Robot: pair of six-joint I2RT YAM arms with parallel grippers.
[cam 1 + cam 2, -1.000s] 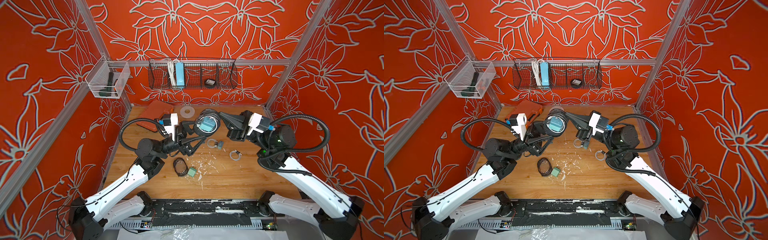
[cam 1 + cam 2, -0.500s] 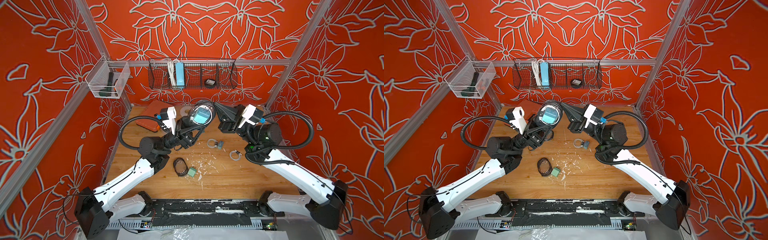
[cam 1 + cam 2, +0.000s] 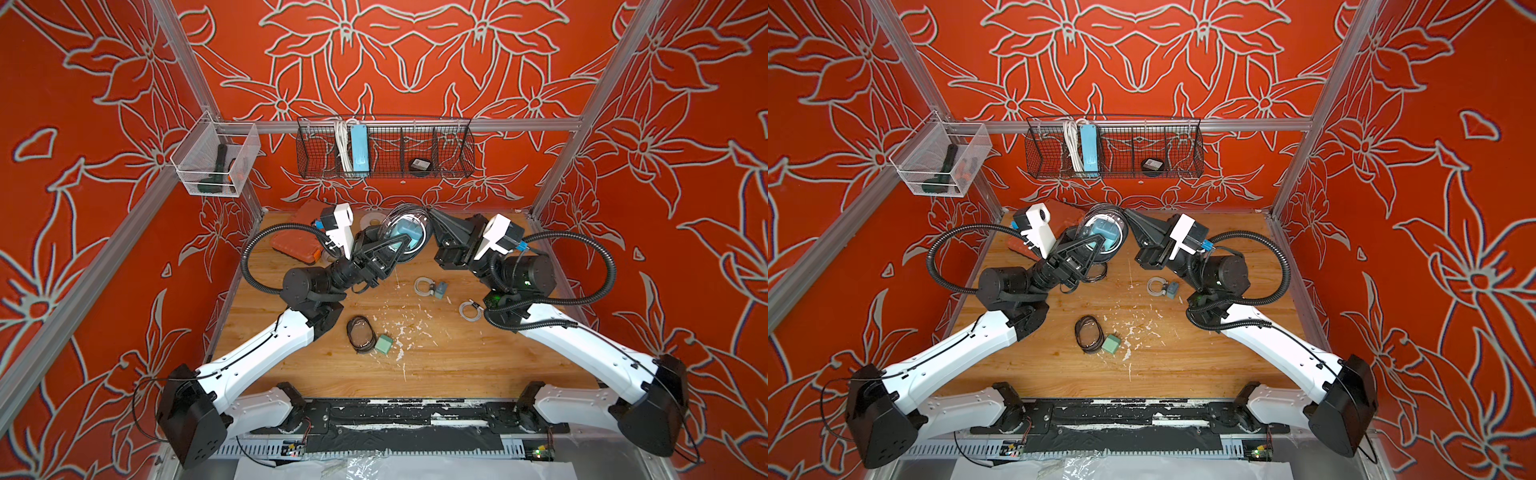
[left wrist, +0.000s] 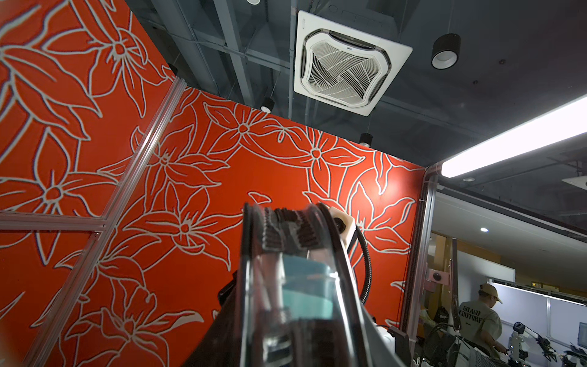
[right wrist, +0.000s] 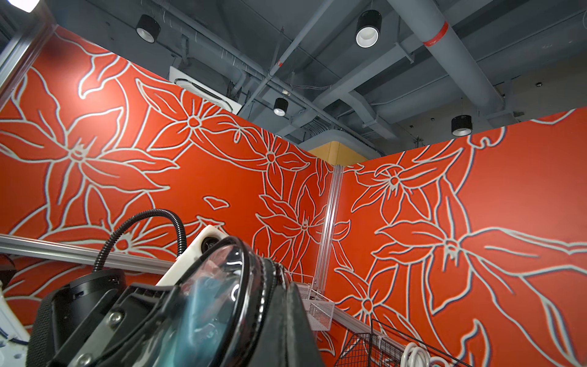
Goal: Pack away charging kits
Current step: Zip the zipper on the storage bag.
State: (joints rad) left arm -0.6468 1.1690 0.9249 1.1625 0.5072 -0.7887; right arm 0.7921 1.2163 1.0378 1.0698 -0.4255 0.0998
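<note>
- The left pincer (image 3: 400,245) has narrowed from wide open and now straddles the clear-topped pouch (image 3: 397,216). I cannot tell whether it grips yet.
- That pouch, with a teal plug adapter (image 3: 409,230) inside, is held up over the back of the counter (image 3: 436,365).
- The right pincer (image 3: 430,214) stays clamped tight on the pouch rim.
- The only readable writing is "GRAND COUTURE" on a man's T-shirt (image 4: 475,321) in the left wrist view. The badge on the ceiling air-conditioner (image 4: 346,63) is too small to read.
</note>
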